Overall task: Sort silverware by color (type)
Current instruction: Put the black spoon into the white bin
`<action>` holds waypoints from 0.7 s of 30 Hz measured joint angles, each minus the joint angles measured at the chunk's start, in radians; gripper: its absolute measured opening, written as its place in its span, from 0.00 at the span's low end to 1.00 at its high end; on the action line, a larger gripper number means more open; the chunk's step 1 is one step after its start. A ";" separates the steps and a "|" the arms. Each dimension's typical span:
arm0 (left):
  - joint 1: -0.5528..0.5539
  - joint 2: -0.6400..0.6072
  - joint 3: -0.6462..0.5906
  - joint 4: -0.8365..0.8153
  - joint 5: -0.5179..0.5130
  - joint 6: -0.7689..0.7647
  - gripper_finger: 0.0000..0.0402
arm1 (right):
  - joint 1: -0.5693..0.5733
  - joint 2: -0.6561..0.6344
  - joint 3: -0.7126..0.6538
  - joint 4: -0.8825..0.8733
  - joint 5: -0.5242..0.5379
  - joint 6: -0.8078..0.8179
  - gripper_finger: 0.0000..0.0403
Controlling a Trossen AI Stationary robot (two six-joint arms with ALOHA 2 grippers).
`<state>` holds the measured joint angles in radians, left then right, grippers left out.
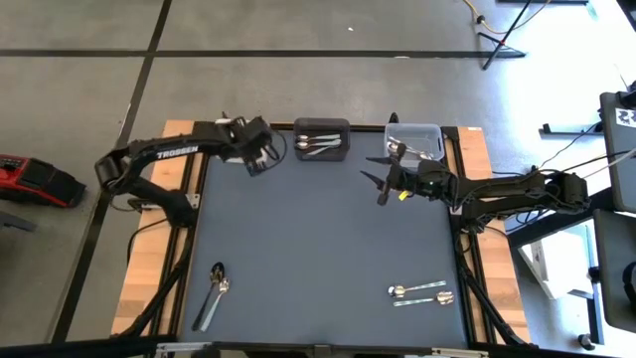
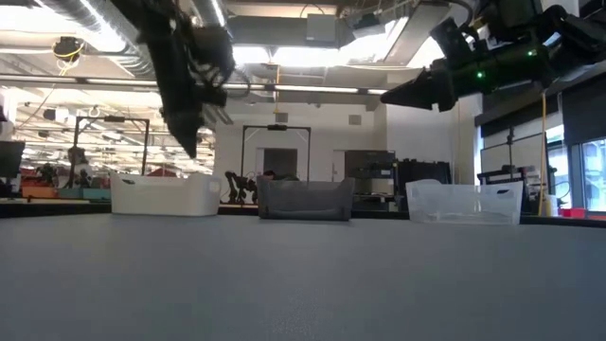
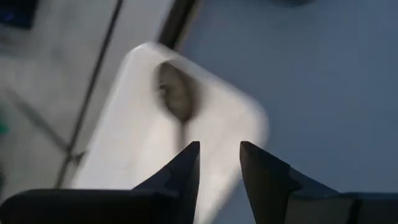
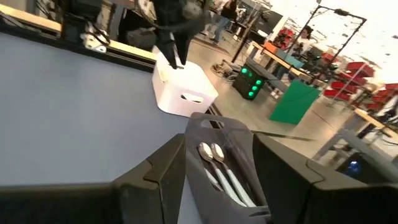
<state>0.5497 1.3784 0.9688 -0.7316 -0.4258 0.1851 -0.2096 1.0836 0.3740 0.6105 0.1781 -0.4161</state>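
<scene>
Left end effector [image 1: 260, 157] released, empty, hovering over white bin [image 3: 205, 118] holding one dark spoon [image 3: 177, 102]. Right end effector [image 1: 383, 179] released, empty, above surface [image 1: 318, 249] near clear bin [image 1: 415, 140]. Black bin [image 1: 322, 138] holds silver spoons [image 1: 320, 145]. Spoons left on surface: two front-left [image 1: 215, 288], two front-right [image 1: 419, 292].

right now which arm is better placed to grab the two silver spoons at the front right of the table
Right. The right gripper hangs open and empty on the same side as the two silver spoons, while the left gripper sits far across at the white bin.
</scene>
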 joint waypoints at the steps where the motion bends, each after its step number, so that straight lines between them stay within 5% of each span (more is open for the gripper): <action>1: -0.036 -0.015 0.000 -0.010 0.023 -0.032 0.27 | 0.000 0.000 0.000 0.000 -0.014 0.017 0.44; 9: -0.392 -0.072 0.000 -0.116 0.166 -0.357 0.27 | 0.027 0.000 0.000 -0.004 -0.189 0.173 0.44; 21: -0.920 -0.060 0.000 -0.183 0.225 -1.045 0.27 | 0.354 0.000 0.000 -0.009 -0.074 0.197 0.44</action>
<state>-0.3705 1.3185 0.9691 -0.9149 -0.2011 -0.8596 0.1443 1.0836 0.3740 0.6018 0.1041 -0.2195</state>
